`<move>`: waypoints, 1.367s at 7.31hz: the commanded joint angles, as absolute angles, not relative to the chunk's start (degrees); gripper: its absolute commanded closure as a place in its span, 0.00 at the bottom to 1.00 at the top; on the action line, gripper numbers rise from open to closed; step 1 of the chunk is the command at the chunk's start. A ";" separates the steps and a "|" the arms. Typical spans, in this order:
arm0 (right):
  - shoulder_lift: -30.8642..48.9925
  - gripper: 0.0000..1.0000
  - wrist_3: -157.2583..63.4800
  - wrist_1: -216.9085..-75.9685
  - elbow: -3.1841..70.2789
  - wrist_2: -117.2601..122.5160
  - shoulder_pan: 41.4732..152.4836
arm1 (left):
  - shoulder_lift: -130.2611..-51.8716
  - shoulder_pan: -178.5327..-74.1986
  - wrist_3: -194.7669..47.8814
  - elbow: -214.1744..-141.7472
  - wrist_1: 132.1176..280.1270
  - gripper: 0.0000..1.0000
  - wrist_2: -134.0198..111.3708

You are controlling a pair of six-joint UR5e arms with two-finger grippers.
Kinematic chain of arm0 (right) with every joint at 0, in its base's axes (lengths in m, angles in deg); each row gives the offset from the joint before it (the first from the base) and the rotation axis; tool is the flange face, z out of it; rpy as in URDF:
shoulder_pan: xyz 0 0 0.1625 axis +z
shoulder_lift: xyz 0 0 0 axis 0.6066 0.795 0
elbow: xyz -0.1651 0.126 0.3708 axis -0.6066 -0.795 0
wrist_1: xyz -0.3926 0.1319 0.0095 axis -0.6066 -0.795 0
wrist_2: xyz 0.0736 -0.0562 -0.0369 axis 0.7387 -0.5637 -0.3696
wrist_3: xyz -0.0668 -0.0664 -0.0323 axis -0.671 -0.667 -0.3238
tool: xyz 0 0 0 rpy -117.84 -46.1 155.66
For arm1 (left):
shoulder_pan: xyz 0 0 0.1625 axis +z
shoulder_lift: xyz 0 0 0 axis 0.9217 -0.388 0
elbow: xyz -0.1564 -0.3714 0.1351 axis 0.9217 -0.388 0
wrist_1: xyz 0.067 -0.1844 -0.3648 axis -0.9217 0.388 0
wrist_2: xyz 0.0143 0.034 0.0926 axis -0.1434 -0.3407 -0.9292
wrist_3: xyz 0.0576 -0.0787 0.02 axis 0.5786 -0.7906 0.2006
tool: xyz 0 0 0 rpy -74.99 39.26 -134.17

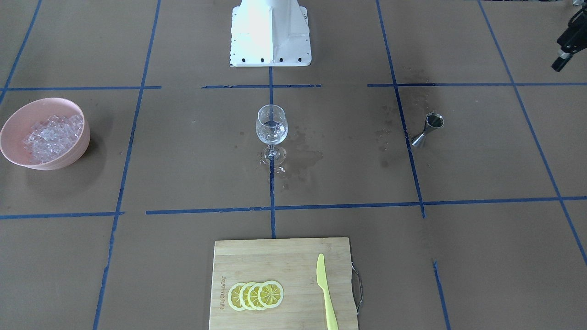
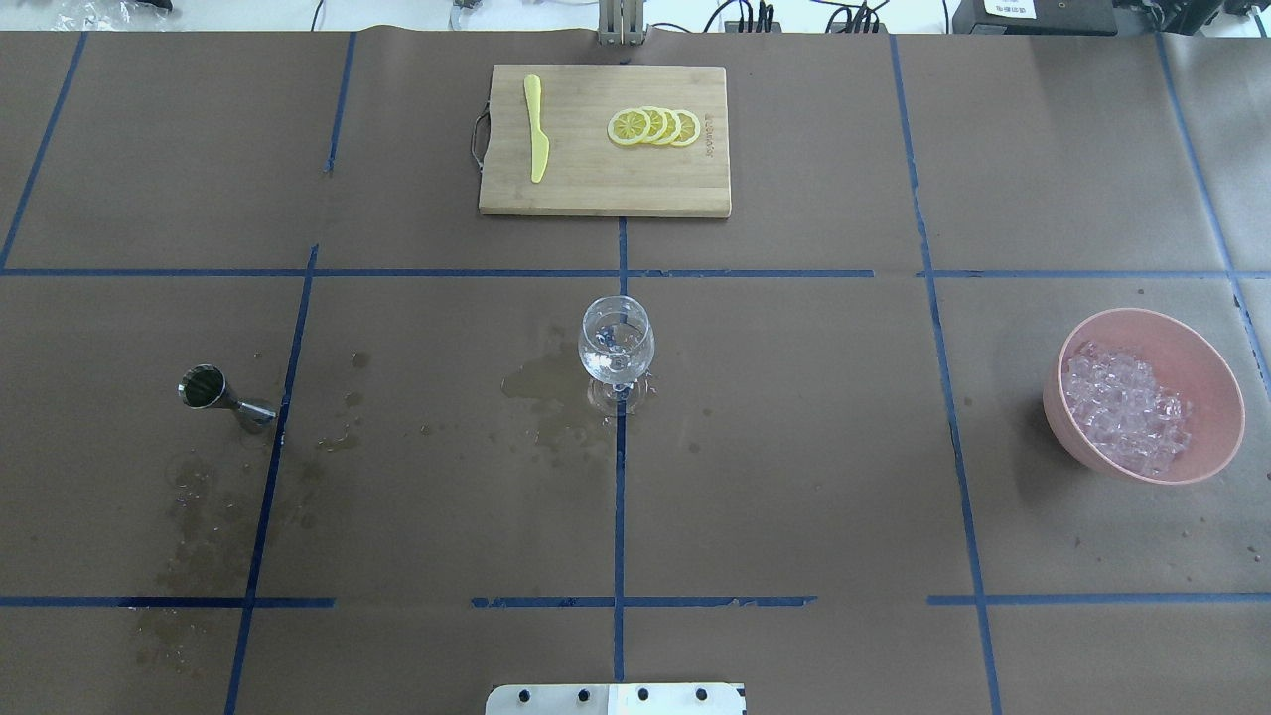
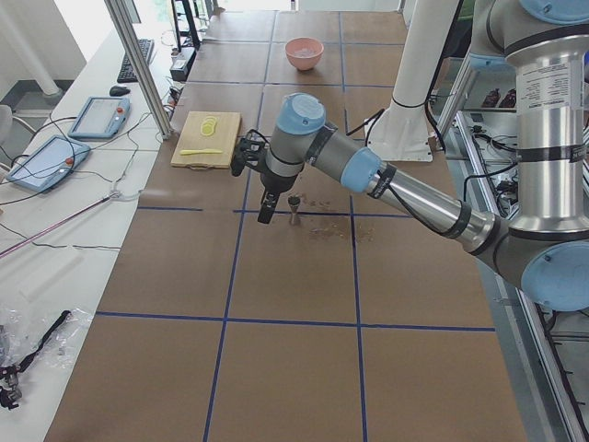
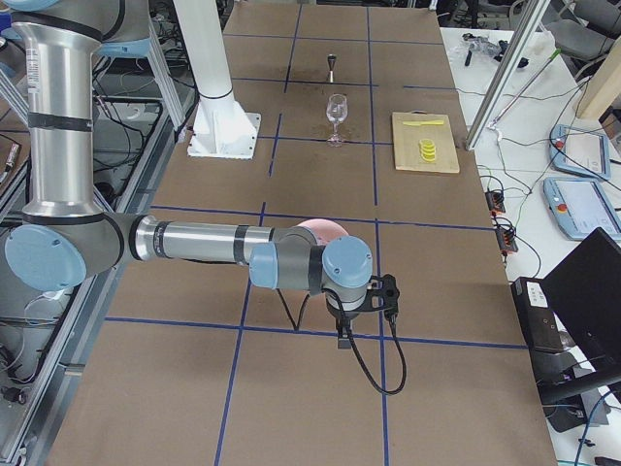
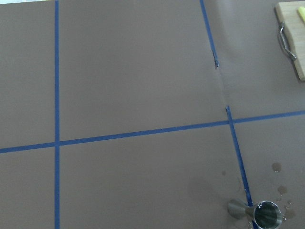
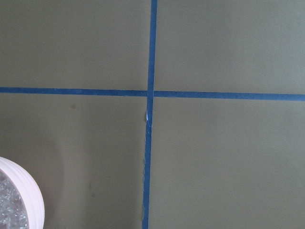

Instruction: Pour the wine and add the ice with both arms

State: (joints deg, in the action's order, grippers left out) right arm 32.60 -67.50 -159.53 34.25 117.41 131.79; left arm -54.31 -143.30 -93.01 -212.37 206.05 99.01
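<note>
Clear ice [image 2: 1127, 412] is heaped in a bowl [image 2: 1216, 392] beside the right gripper [image 4: 343, 340]. Colourless wine [image 2: 616, 362] is held in an upright glass [image 1: 271, 117], mouth up, well apart from the left gripper [image 3: 266, 212]. Both grippers' fingers are wide open.

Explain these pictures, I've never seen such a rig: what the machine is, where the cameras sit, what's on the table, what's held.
The machine is two jointed robot arms: left arm, right arm. Two cameras look down on the table, two watch from its ends, one rides each wrist. On it: a wine glass amid wet stains, a metal jigger, a pink bowl of ice, a cutting board with lemon slices and a knife. The left gripper and right gripper seem empty; both are open.
</note>
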 commanded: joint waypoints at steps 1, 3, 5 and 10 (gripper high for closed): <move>32.51 0.00 -67.52 -159.43 34.24 117.42 131.57 | -47.05 -127.44 -114.19 -212.94 226.82 0.00 88.13; 32.51 0.00 -67.52 -159.34 34.24 117.42 131.13 | -45.82 -114.25 -125.11 -216.43 227.04 0.00 75.93; 32.25 0.00 -67.61 -158.99 34.59 116.90 131.13 | -44.31 -106.23 -130.84 -219.25 227.13 0.00 65.90; 31.63 0.00 -67.61 -152.96 34.86 116.46 129.63 | -44.14 -80.81 -148.35 -219.09 220.10 0.00 30.65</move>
State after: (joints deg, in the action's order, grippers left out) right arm 31.69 -67.65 -156.38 34.88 116.68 129.91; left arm -44.15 -84.49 -145.61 -219.28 221.38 37.60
